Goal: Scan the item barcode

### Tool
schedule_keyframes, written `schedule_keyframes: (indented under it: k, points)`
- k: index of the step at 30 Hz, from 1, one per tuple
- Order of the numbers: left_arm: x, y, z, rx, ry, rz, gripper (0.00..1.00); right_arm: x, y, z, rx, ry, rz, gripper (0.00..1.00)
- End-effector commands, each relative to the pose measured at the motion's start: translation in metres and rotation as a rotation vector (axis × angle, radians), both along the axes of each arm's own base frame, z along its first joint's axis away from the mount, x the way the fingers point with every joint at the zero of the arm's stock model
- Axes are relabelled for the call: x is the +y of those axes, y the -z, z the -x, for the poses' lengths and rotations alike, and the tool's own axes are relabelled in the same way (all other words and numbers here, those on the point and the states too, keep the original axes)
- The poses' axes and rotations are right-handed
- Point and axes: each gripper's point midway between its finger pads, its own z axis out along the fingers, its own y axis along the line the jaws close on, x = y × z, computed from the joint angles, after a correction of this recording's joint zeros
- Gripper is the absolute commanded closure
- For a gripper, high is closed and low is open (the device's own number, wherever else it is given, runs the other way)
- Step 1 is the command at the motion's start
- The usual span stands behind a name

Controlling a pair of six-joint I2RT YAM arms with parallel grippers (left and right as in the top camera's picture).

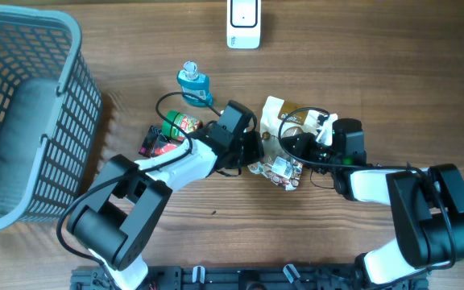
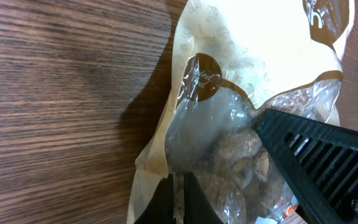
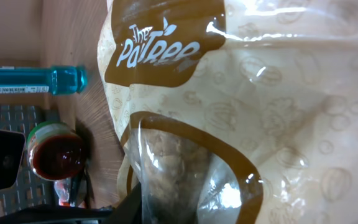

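**Mid-table, the snack bag (image 1: 275,110) in hand**

On the wood-grain table (image 1: 377,64), a grey basket (image 1: 83,89) stands far left, then a blue bottle (image 1: 192,83) and a jar (image 1: 182,123). My left gripper (image 1: 256,153) is pinching the snack bag's edge. My right gripper (image 1: 294,145) is against it, but I cannot tell whether it grips.

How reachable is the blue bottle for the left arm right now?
Probably not yet: the left end effector looks shut on the edge of the snack bag, so it's busy. The blue bottle sits unblocked beside that arm; letting go should free it.

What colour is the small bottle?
The bottle is teal; overhead view shows it best.
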Motion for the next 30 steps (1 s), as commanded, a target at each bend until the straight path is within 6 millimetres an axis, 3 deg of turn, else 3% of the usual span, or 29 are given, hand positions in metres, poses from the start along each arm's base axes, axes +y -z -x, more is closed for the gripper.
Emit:
schedule_keyframes:
  k: [1, 6, 11, 18, 27, 30]
  points:
    - [0.039, 0.043, 0.014, 0.059, -0.038, -0.168, 0.96, -0.011, 0.010, 0.000, -0.022, 0.026, 0.074, 0.76]
    - [0.038, 0.036, 0.012, 0.040, -0.037, -0.156, 0.96, -0.027, -0.006, -0.009, -0.059, 0.090, 0.108, 0.80]
    - [0.037, 0.027, 0.008, -0.006, -0.007, -0.158, 0.96, -0.050, -0.019, -0.013, -0.115, 0.145, 0.241, 0.76]
    - [0.037, 0.027, 0.008, -0.005, -0.007, -0.158, 0.96, -0.050, -0.023, -0.014, -0.144, 0.128, 0.260, 0.74]
    - [0.037, 0.027, 0.008, -0.005, -0.006, -0.158, 0.96, -0.053, -0.022, -0.016, -0.145, 0.142, 0.274, 0.94]
    - [0.037, 0.027, 0.008, -0.005, -0.007, -0.158, 0.96, -0.053, -0.023, -0.016, -0.146, 0.142, 0.274, 0.95]
